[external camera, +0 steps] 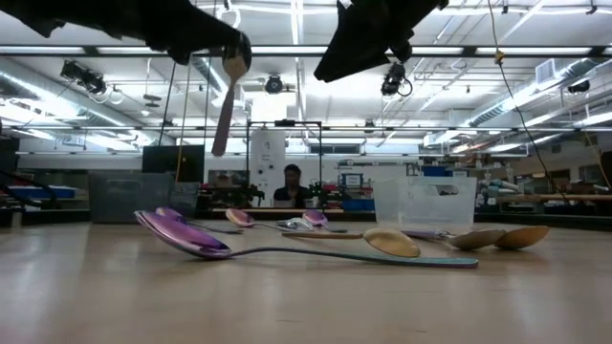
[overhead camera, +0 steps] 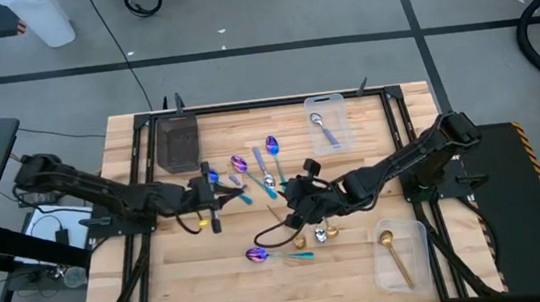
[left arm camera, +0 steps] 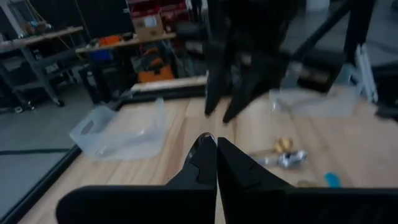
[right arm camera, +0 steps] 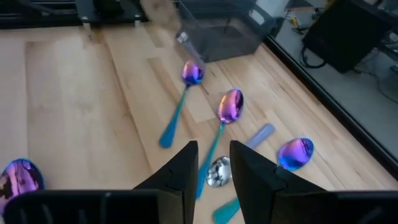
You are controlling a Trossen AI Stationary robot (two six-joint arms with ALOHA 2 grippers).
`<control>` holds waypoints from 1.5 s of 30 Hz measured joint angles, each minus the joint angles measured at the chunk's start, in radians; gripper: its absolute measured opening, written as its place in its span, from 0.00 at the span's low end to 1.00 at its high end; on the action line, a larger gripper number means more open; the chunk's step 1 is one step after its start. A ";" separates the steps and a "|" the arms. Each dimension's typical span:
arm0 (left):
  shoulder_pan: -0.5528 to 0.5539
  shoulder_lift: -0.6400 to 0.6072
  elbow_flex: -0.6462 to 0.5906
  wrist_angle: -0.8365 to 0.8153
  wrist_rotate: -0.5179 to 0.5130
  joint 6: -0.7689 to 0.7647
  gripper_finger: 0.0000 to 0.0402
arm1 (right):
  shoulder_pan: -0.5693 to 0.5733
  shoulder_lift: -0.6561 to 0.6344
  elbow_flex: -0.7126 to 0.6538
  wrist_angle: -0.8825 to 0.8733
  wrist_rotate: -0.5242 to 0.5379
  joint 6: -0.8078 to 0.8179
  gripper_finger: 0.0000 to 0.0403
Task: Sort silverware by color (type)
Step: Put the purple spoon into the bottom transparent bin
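On the wooden surface, we saw the left arm and the right arm reaching in from opposite sides, their tips close together near the middle.

A dark tray sat at the far left of the surface. One clear bin stood at the far right and a second clear bin at the near right.

The left end effector was clenched. In the low view a hanging spoon dangled from it, bowl up, clear of the surface; we could not tell its color. The right end effector hovered above the loose spoons, released, with nothing between its fingers.

The sorted pieces were a lavender-handled spoon lying in the far bin and a gold spoon lying in the near bin.

The rest were scattered at mid-surface: purple-bowled spoons with teal handles beside a silver-bowled spoon, and two loose gold spoons just nearside of the right end effector. One more purple spoon lay alone toward the near edge.
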 joint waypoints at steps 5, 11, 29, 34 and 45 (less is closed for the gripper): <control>-0.012 -0.045 0.000 0.029 0.003 0.002 0.01 | -0.014 0.000 0.000 0.065 -0.050 -0.081 0.25; -0.008 -0.063 0.000 0.051 0.033 0.004 0.01 | -0.042 0.000 0.000 0.116 -0.054 -0.157 0.26; 0.099 -0.063 0.001 0.281 0.319 -0.033 0.01 | -0.072 0.000 0.000 0.413 -0.153 -0.616 0.46; 0.121 -0.061 0.001 0.371 0.397 -0.051 0.01 | -0.090 0.000 0.000 0.497 -0.211 -0.706 0.45; 0.121 -0.060 0.001 0.444 0.406 -0.019 0.01 | -0.165 0.000 0.000 0.578 -0.299 -0.710 0.38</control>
